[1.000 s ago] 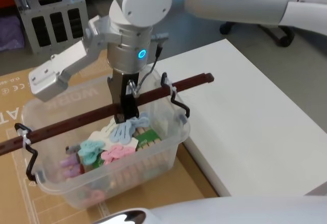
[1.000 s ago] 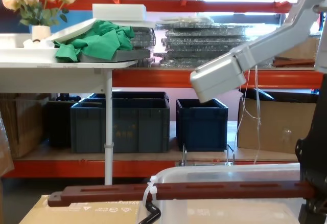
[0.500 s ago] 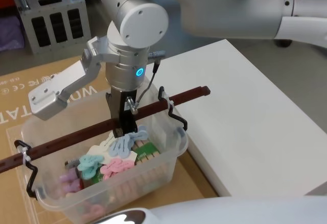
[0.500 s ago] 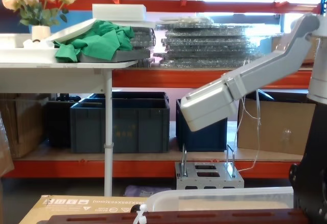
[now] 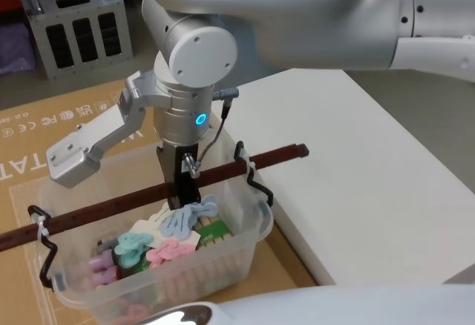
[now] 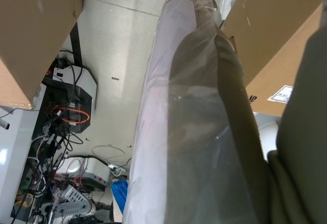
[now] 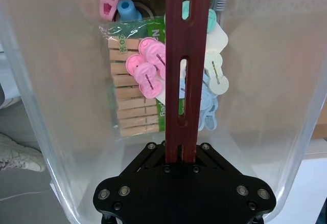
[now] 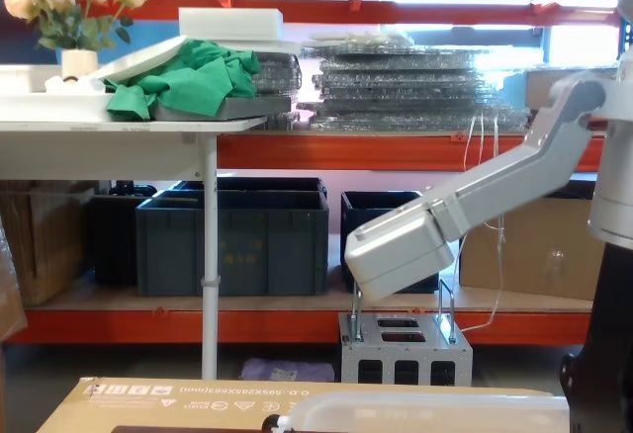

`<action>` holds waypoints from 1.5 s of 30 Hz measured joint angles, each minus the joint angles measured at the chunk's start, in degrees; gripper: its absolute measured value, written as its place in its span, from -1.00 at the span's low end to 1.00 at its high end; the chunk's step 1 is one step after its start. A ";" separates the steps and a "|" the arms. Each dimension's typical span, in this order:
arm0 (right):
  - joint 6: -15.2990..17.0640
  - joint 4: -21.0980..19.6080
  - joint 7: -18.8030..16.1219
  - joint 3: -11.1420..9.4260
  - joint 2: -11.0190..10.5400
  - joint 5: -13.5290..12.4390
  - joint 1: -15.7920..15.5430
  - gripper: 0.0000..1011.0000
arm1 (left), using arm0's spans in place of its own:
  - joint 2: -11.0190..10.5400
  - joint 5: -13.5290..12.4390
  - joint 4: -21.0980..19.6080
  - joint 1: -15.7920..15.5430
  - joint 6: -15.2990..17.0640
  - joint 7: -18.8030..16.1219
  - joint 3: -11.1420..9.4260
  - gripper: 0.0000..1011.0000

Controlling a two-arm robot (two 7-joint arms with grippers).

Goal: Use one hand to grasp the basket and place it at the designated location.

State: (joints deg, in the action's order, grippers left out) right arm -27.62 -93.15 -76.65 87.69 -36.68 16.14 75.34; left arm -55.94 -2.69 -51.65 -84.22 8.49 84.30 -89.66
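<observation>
the basket point(image 5: 223, 258) hangs low over the brown cardboard sheet point(image 5: 44, 128) - whether it touches the sheet cannot be told. pastel pegs point(image 5: 174, 225) lie inside. the right gripper point(image 5: 184, 188) reaches straight down, its fingers clamped tight on the middle of the dark red-brown handle point(image 5: 111, 208). just beside the basket's right end - the white table point(image 5: 356, 169).

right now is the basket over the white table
No, the basket is over the brown cardboard beside the white table, with the right hand shut on its handle.
</observation>
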 joint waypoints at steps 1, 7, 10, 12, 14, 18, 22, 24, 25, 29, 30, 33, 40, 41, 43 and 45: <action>0.01 0.05 0.06 0.01 0.01 0.03 -0.07 -1.00 | 0.00 0.00 0.00 0.00 0.00 0.00 0.00 -1.00; 0.10 0.23 0.30 0.03 -0.01 0.30 -0.43 -1.00 | 0.00 0.00 0.00 0.00 0.00 0.00 0.00 -1.00; 0.03 0.22 0.45 0.03 -0.33 0.34 -0.66 -1.00 | 0.00 0.00 0.00 0.00 0.00 0.00 0.00 -1.00; -0.08 -0.09 0.51 0.02 -0.80 0.55 -0.81 -1.00 | 0.00 0.00 0.00 0.00 0.00 0.00 0.00 -1.00; -0.10 -0.43 0.51 0.03 -1.12 0.82 -0.87 -1.00 | 0.00 0.00 -0.01 0.00 0.00 0.00 0.00 -1.00; 0.19 -1.22 0.39 0.08 -1.54 1.51 -0.92 -1.00 | 0.00 0.00 -0.01 0.00 0.00 0.00 0.00 -1.00; 0.44 -1.58 0.17 0.11 -1.72 1.89 -0.93 -0.87 | 0.00 0.00 0.00 0.00 0.00 0.00 0.00 -1.00; 0.47 -1.63 0.12 0.11 -1.75 1.95 -0.93 -0.82 | 0.00 0.00 0.00 0.00 0.00 0.00 0.00 -1.00; 0.48 -1.64 0.09 0.11 -1.76 1.97 -0.93 -0.78 | 0.00 0.00 0.00 0.00 0.00 0.00 0.00 -1.00; 0.06 -2.12 0.14 -0.31 -2.48 1.83 -0.79 -0.53 | 0.00 0.00 0.01 0.00 0.00 0.00 0.00 -1.00; -0.02 -2.14 0.14 -0.39 -2.56 1.74 -0.76 -0.47 | 0.00 0.00 0.00 0.00 0.00 0.00 0.00 -1.00; -0.18 -2.16 0.14 -0.76 -2.83 1.34 -0.61 -0.30 | 0.00 0.00 0.00 0.00 0.00 0.00 0.00 -1.00; -0.27 -2.02 0.26 -1.44 -3.13 0.93 -0.49 0.14 | 0.00 0.00 0.00 0.00 0.00 0.00 0.00 -1.00; -0.28 -1.97 0.28 -1.55 -3.17 0.83 -0.49 0.26 | 0.00 0.00 -0.01 0.00 0.00 0.00 0.00 -1.00; -0.28 -1.89 0.30 -1.72 -3.19 0.64 -0.49 0.33 | 0.00 0.00 0.00 0.00 0.00 0.00 0.00 -1.00; -0.28 -1.76 0.41 -2.23 -3.23 0.04 -0.38 0.50 | 0.00 0.00 0.00 0.00 0.00 0.00 0.00 -1.00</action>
State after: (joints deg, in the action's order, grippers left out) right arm -27.90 -94.92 -76.24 85.47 -39.91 16.18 74.95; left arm -55.95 -2.69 -51.65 -84.22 8.49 84.30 -89.66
